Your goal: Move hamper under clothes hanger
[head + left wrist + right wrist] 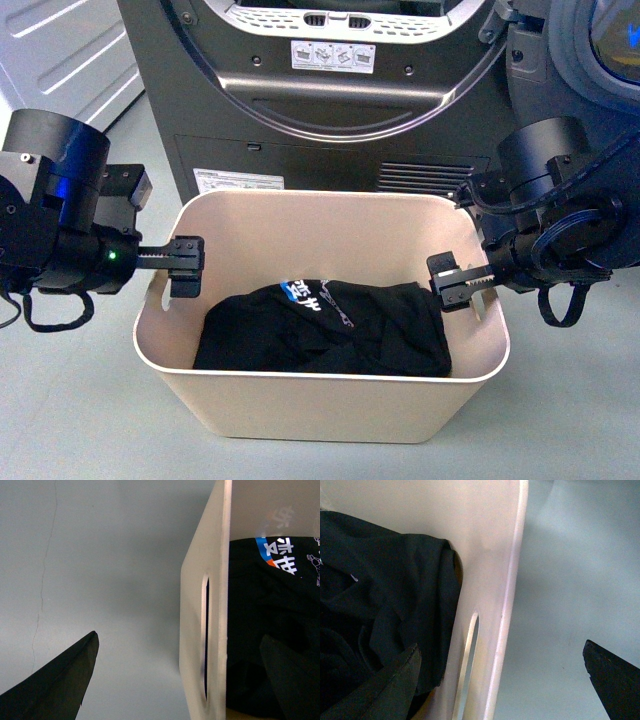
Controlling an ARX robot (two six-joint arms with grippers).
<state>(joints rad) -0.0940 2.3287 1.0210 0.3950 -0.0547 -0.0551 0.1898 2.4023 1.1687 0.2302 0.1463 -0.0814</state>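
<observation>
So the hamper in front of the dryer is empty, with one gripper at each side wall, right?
Not empty: the front view shows a black garment lying in the hamper. The rest is right.

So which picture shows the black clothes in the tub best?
The front view: the black clothes lie nearly whole in the hamper, with the print showing. The left wrist view shows only a patch of the black clothes with blue and white print. The right wrist view shows only plain dark folds.
</observation>
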